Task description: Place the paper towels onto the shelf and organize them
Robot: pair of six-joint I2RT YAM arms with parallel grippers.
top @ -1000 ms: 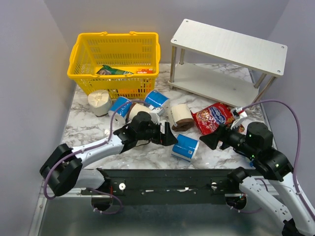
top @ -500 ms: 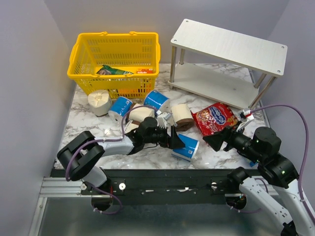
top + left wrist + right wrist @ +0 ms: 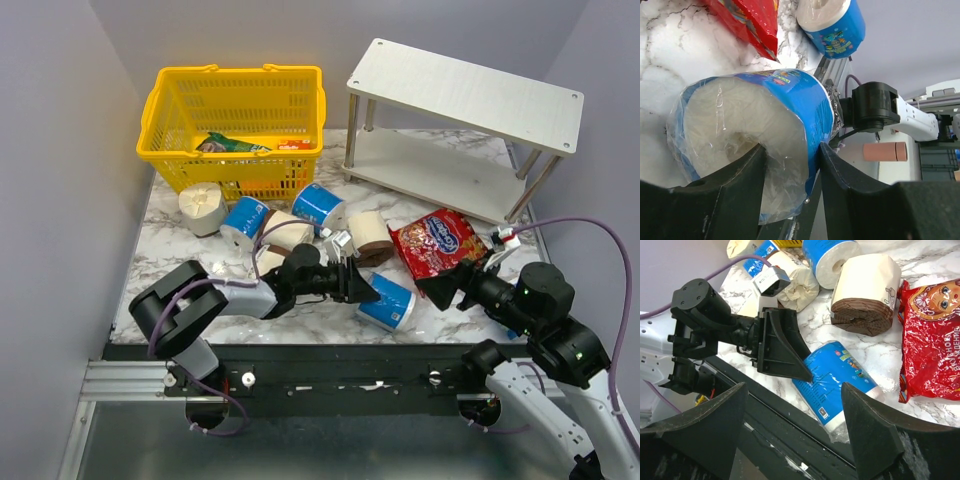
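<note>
Left gripper (image 3: 360,283) is clamped on the left end of a blue-wrapped paper towel roll (image 3: 392,304), one finger pressed on its white end face and the other against the blue wrap. The roll lies on its side on the marble table (image 3: 180,270), near the red snack bag (image 3: 432,243). Right gripper (image 3: 445,286) hovers just right of the roll, fingers wide apart and holding nothing. The white shelf (image 3: 465,90) stands well behind.

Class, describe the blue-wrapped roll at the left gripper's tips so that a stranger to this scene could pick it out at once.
On the marble table, look to the front edge between the two arms. A blue-wrapped roll lies there on its side, just in front of the red snack bag. Unlike the other blue rolls, it has the left gripper pinching its end.
</note>
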